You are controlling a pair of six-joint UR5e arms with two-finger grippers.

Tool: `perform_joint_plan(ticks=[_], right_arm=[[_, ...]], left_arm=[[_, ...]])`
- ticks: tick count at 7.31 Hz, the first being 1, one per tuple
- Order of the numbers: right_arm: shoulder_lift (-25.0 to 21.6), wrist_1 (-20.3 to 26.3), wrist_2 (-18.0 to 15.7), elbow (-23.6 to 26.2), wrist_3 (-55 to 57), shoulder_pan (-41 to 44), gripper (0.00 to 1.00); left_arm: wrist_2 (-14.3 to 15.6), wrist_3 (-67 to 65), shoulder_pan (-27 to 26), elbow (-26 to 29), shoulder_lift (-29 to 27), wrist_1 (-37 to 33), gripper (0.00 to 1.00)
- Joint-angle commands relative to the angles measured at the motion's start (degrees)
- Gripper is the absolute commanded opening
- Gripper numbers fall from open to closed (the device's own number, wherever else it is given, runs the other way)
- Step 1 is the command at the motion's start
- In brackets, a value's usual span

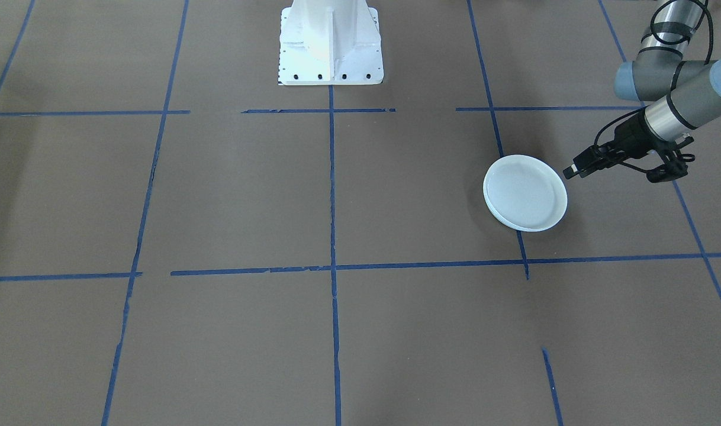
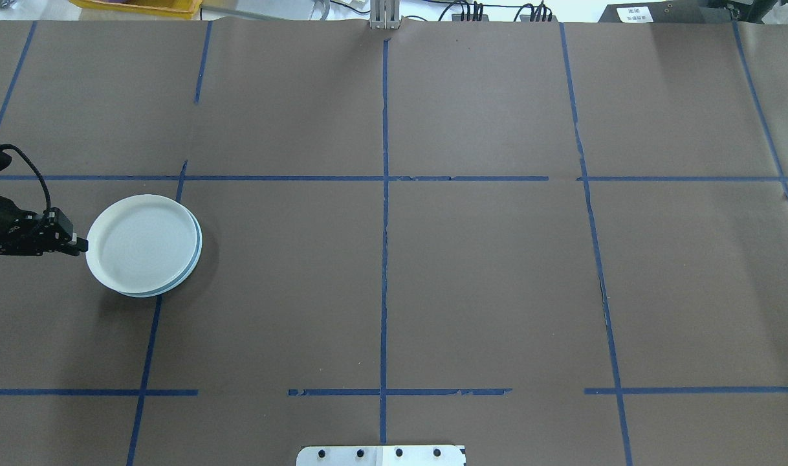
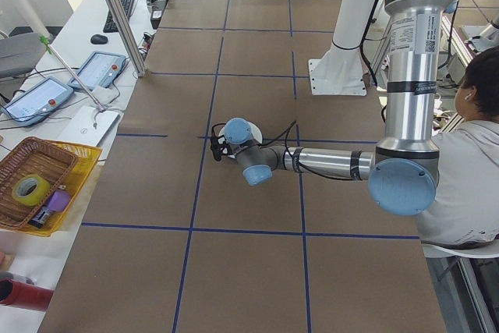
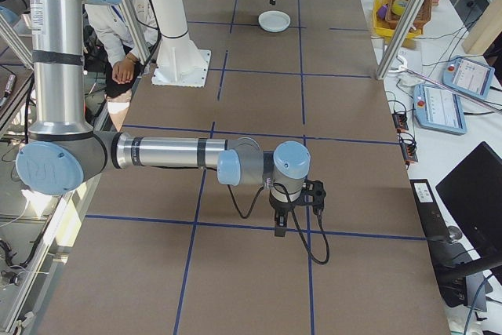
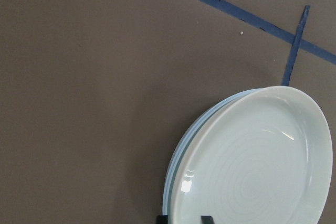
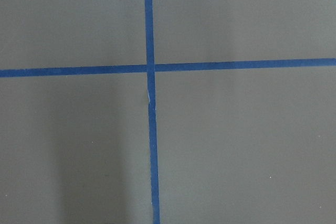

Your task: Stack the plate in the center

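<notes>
A pale plate (image 2: 140,243) with concentric rings inside (image 5: 252,166) lies on top of a small stack on my left side of the table (image 1: 525,190). Under it only the rim (image 2: 197,249) of a pale blue plate, the center one, shows (image 5: 176,166); its inside is covered. The top plate sits slightly off toward my left gripper (image 2: 82,245). That gripper (image 1: 569,172) is low at the stack's outer edge, its two fingertips (image 5: 163,219) close together on either side of the top plate's rim. My right gripper (image 4: 280,229) hangs over bare table far from the stack; I cannot tell its state.
Blue tape lines divide the brown table (image 2: 384,259) into squares. The robot's white base (image 1: 331,44) stands at the table's edge. A person sits beside the base (image 3: 468,161). Tablets and a basket lie beyond the far edge (image 3: 39,185).
</notes>
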Motion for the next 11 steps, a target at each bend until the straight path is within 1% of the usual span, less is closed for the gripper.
perform_joint_plan(ticks=[1, 2, 3, 4, 5, 7, 8, 9, 11], right_arm=[[0.00, 0.00, -0.03, 0.00, 0.00, 0.00, 1.00], [0.00, 0.00, -0.03, 0.00, 0.00, 0.00, 1.00], [0.00, 0.00, 0.06, 0.09, 0.00, 0.00, 1.00], [0.00, 0.00, -0.03, 0.00, 0.00, 0.00, 1.00], [0.00, 0.00, 0.06, 0.00, 0.00, 0.00, 1.00], [0.00, 0.00, -0.03, 0.00, 0.00, 0.00, 1.00], [0.00, 0.00, 0.06, 0.00, 0.00, 0.00, 1.00], [0.00, 0.00, -0.03, 0.00, 0.00, 0.09, 1.00], [0.00, 0.00, -0.03, 0.00, 0.00, 0.09, 1.00]], left_arm=[[-0.50, 0.16, -0.31, -1.18, 1.44, 0.20, 1.00], [-1.54, 0.77, -1.53, -1.27, 3.02, 0.29, 1.00], [-1.64, 3.56, -3.28, -1.10, 3.47, 0.47, 1.00], [-1.64, 7.86, -4.78, -1.01, 5.30, 2.21, 1.00], [-1.03, 15.64, -7.58, -1.27, 5.49, 8.14, 1.00], [-0.76, 33.64, -14.51, -1.36, 5.49, 18.69, 1.00], [-0.76, 42.53, -17.94, -2.06, 5.41, 25.80, 1.00], [-0.76, 53.23, -22.06, -3.89, 5.32, 33.96, 1.00], [-0.76, 69.96, -30.76, -7.75, 5.14, 48.73, 1.00]])
